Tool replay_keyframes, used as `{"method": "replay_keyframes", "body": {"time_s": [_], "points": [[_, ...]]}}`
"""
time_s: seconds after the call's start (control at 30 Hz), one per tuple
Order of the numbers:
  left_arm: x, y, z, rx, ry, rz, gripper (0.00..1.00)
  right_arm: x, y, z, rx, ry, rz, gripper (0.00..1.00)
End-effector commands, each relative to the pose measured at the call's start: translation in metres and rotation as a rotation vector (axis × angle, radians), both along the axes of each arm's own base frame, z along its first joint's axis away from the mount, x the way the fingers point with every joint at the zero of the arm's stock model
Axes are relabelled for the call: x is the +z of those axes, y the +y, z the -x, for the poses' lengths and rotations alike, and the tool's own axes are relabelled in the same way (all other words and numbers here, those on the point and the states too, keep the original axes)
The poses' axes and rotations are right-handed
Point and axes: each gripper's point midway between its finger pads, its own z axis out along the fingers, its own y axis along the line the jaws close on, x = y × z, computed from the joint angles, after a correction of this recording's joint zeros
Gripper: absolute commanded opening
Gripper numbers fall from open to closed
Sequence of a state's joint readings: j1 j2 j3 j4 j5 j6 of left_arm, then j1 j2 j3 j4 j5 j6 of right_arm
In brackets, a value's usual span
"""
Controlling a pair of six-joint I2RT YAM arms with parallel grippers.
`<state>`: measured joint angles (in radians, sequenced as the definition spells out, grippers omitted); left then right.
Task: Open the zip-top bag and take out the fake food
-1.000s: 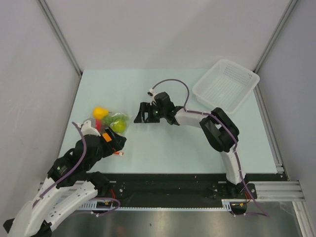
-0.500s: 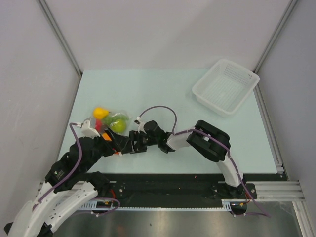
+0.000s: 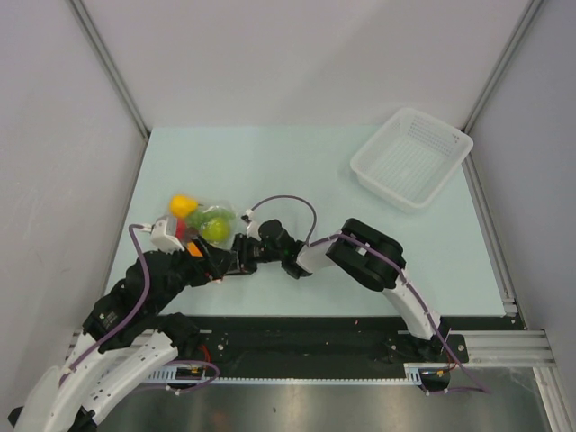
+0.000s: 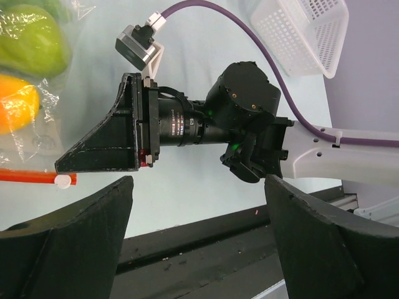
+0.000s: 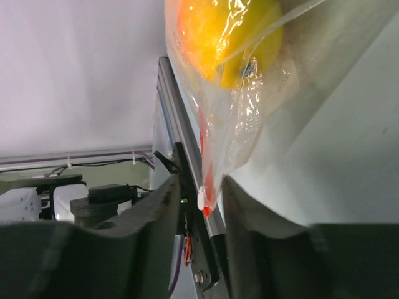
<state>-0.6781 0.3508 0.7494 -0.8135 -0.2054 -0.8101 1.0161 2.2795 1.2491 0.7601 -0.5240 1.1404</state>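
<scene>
The top camera looks steeply down from above and behind the arm bases, far enough off to take in the whole table (image 3: 297, 162) and the basket (image 3: 411, 157). The left wrist camera sits well above the table, looking down on it past the left gripper (image 4: 198, 187) at the right gripper (image 4: 68, 165) and the basket. The right wrist camera, rolled sideways, is right up against the bag (image 5: 249, 106). All 3 views share the bag.

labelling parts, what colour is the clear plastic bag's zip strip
Orange-red zip strip; left wrist view shows best.
</scene>
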Motion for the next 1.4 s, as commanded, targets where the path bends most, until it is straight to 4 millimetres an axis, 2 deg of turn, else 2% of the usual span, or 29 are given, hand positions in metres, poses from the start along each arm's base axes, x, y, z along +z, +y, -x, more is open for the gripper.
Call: {"method": "replay_keyframes", "body": {"time_s": [0.0,0.03,0.17,0.33,0.47,0.5,0.53,0.6,0.7,0.8,0.83,0.9,0.93,1.07,1.1,1.13,1.17,1.27,1.3,1.37], "points": [[0.005,-0.007,-0.003,-0.033,-0.02,0.003,0.89,0.038,0.006,-0.01,-0.005,-0.012,-0.112,0.3],[0.005,-0.007,-0.003,-0.036,-0.023,-0.003,0.89,0.037,0.004,-0.01,-0.011,-0.006,-0.11,0.27],[0.003,-0.006,-0.005,-0.024,-0.027,-0.011,0.89,0.043,0.001,-0.011,0.0,0.016,-0.127,0.0],[-0.007,-0.003,-0.008,0.039,0.028,0.026,0.87,0.059,-0.007,-0.018,-0.028,0.042,-0.167,0.0],[-0.032,0.005,-0.011,0.18,0.121,0.108,0.85,0.066,-0.013,-0.026,-0.051,0.05,-0.182,0.0],[-0.046,0.009,-0.011,0.217,0.152,0.115,0.84,0.066,-0.016,-0.027,-0.061,0.057,-0.186,0.0],[-0.049,0.011,-0.011,0.277,0.181,0.181,0.83,0.074,-0.019,-0.031,-0.086,0.059,-0.217,0.0],[-0.054,0.012,-0.016,0.324,0.184,0.225,0.8,0.075,-0.025,-0.036,-0.121,0.082,-0.235,0.0],[-0.054,0.022,-0.024,0.402,0.172,0.213,0.75,0.095,-0.034,-0.046,-0.161,0.104,-0.328,0.0],[-0.057,0.022,-0.03,0.422,0.194,0.181,0.7,0.104,-0.044,-0.058,-0.195,0.135,-0.374,0.0],[-0.056,0.024,-0.035,0.442,0.194,0.189,0.69,0.102,-0.05,-0.06,-0.213,0.147,-0.379,0.0],[-0.061,0.014,-0.037,0.389,0.225,0.19,0.69,0.109,-0.058,-0.069,-0.223,0.164,-0.413,0.0],[-0.058,0.017,-0.045,0.405,0.217,0.221,0.68,0.11,-0.059,-0.071,-0.218,0.171,-0.414,0.0],[-0.07,0.019,-0.054,0.399,0.26,0.258,0.65,0.117,-0.056,-0.067,-0.171,0.209,-0.414,0.0],[-0.069,0.018,-0.055,0.387,0.252,0.277,0.65,0.121,-0.055,-0.064,-0.166,0.216,-0.41,0.0],[-0.06,0.012,-0.061,0.349,0.219,0.329,0.64,0.121,-0.053,-0.061,-0.163,0.219,-0.403,0.0],[-0.064,0.005,-0.061,0.297,0.209,0.336,0.62,0.121,-0.051,-0.062,-0.165,0.228,-0.388,0.0],[-0.057,0.003,-0.064,0.267,0.177,0.362,0.64,0.124,-0.046,-0.058,-0.165,0.263,-0.386,0.0],[-0.049,-0.001,-0.067,0.24,0.139,0.377,0.64,0.125,-0.044,-0.055,-0.159,0.277,-0.384,0.0],[-0.051,-0.008,-0.067,0.203,0.153,0.395,0.65,0.129,-0.043,-0.054,-0.164,0.29,-0.389,0.0]]}}
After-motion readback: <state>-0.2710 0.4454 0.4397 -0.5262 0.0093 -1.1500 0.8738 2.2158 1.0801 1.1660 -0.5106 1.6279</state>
